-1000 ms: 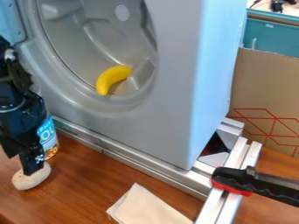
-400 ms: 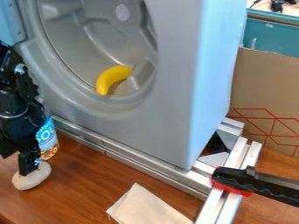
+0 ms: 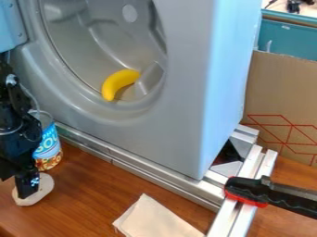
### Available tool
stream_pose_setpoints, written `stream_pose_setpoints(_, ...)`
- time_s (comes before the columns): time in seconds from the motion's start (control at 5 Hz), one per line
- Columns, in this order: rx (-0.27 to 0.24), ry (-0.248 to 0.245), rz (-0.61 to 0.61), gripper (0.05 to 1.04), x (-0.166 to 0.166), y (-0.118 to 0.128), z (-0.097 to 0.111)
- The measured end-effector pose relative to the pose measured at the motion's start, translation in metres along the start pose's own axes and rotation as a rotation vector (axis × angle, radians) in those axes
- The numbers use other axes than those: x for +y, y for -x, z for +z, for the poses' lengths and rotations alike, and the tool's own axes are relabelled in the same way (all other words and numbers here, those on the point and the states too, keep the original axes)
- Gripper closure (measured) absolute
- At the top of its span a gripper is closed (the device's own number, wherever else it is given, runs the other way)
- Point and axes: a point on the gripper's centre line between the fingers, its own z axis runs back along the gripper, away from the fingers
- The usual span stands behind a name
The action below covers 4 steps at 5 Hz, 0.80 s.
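One pale cloth (image 3: 155, 220) lies on the wooden table (image 3: 80, 203) at the near edge. Left of it, a pale, rounded object (image 3: 44, 185) sits on the wood, with the black gripper (image 3: 26, 190) at the left edge overlapping it. The gripper is spread, but whether it is pinching the object, I cannot tell; contact is uncertain too. An off-centre squeeze could make that smooth, rounded shape roll or squirt aside, and pressing down too hard could jam it against the table.

Just behind stands a labelled can (image 3: 48, 150), close to the arm; a sideways swing could knock it over. To the right, a black-and-red handle (image 3: 248, 190) lies across the metal rails (image 3: 232, 215), where a wide sweep might catch.

Farther back, a yellow banana (image 3: 119, 83) rests inside the round opening of a grey housing (image 3: 180, 125), whose rim could snag a low-travelling arm. Cardboard (image 3: 278, 97) stands beyond.
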Motion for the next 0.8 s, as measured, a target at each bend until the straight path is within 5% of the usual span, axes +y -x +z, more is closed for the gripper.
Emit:
stream_pose_setpoints(0.4, -0.035, 0.05, 0.015, 0.079, -0.006, 0.009, 0.001)
stream_pose_setpoints(0.8, 0.026, 0.037, 0.074, 0.079, 0.002, 0.008, -0.015)
